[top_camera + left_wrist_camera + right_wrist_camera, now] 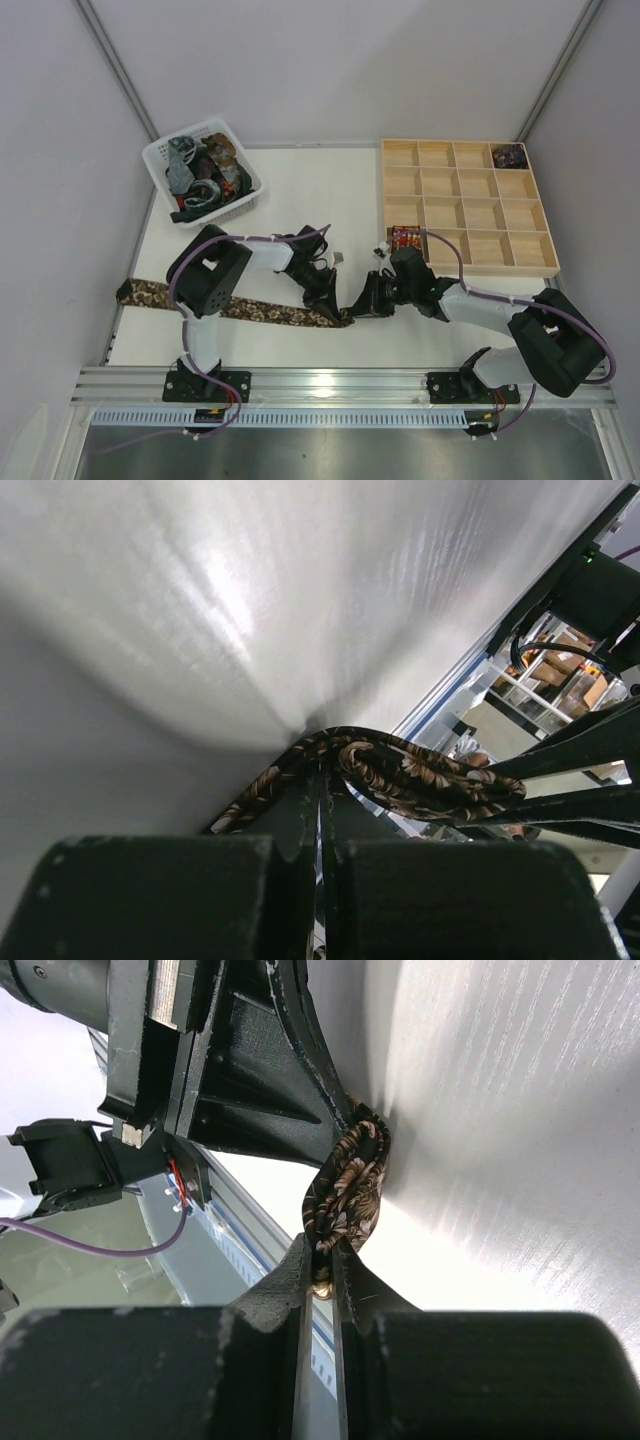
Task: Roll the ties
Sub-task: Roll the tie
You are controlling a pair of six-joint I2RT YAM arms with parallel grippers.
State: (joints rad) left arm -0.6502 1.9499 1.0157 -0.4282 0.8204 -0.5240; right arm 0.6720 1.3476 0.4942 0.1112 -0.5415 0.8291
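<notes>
A dark brown tie with tan floral print (250, 309) lies across the near table from the left edge to the middle. Its right end is folded into a small loop (420, 775), which also shows in the right wrist view (348, 1195). My left gripper (335, 305) is shut on the tie at the loop (322, 780). My right gripper (358, 305) faces it from the right and is shut on the same loop (322, 1260). Several other ties lie heaped in a white basket (160, 165) at the back left.
A wooden compartment tray (545, 268) stands at the back right, with a rolled tie in its top right cell (510, 155) and a red one in its near left cell (405, 238). An aluminium rail (340, 385) runs along the near edge.
</notes>
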